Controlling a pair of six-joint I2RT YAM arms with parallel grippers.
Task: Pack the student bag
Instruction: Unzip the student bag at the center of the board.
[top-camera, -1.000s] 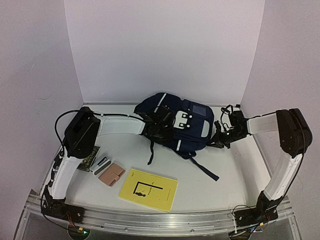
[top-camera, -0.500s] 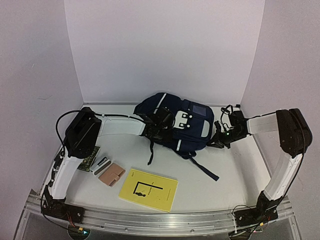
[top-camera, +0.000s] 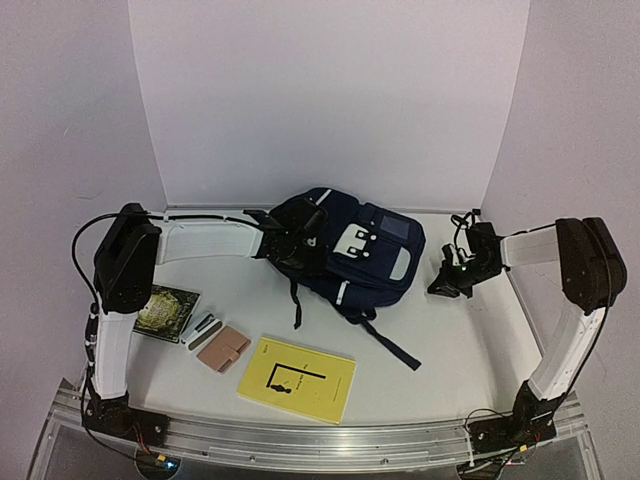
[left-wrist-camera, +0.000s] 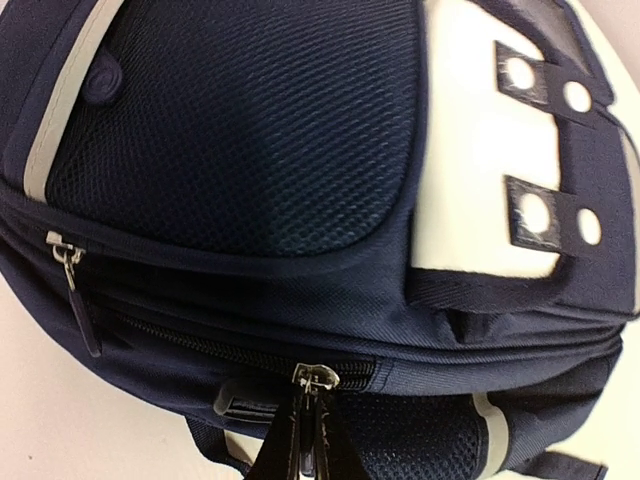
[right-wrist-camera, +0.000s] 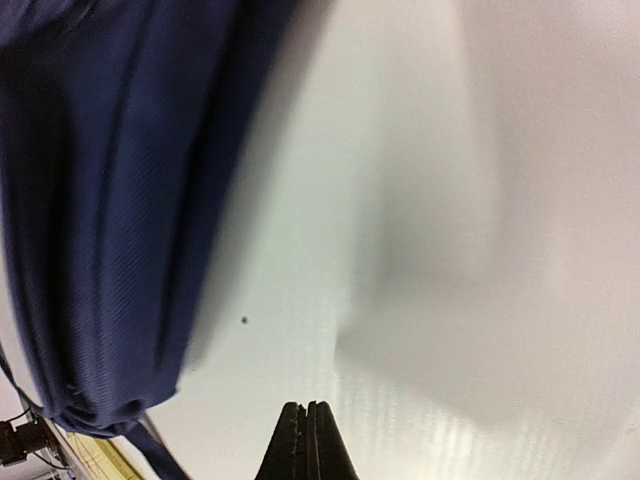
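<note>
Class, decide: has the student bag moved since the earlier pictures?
Yes. The student bag has shifted left; its loose strap end lies nearer the yellow book.

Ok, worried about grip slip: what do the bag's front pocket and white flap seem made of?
Front pocket of the student bag: navy mesh, matte, open weave. White flap: smooth, slightly glossy, probably synthetic leather or coated fabric; no weave shows.
</note>
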